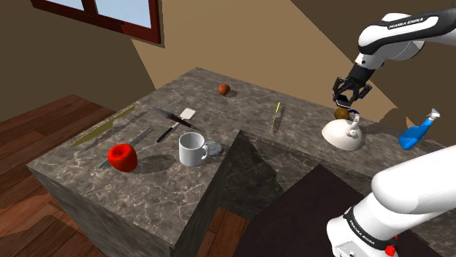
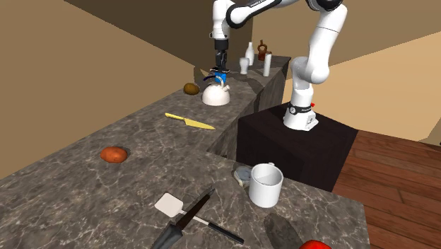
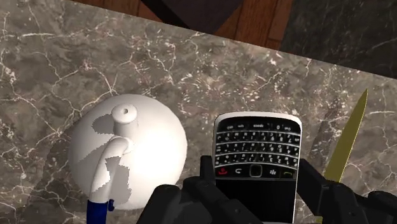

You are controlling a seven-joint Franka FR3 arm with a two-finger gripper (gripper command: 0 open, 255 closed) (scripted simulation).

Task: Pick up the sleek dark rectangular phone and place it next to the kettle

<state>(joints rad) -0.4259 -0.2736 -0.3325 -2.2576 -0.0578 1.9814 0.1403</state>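
Observation:
A dark phone (image 3: 257, 143) with a keypad and a silver rim sits clasped between the two black fingers of my gripper (image 3: 259, 186). It hangs above the marble counter, just beside the white kettle (image 3: 127, 156), which has a blue handle. In the shoulder view the gripper (image 1: 349, 93) hovers slightly above the kettle (image 1: 343, 134). The second exterior view shows the gripper (image 2: 221, 65) pointing down over the kettle (image 2: 216, 94). The phone is apart from the counter surface.
A yellow knife (image 3: 347, 146) lies close to the phone on the side away from the kettle. A brown lump (image 2: 191, 88) rests by the kettle. A blue spray bottle (image 1: 418, 131) stands nearby. A white mug (image 1: 193, 149), a red fruit (image 1: 122, 157) and utensils occupy the lower counter.

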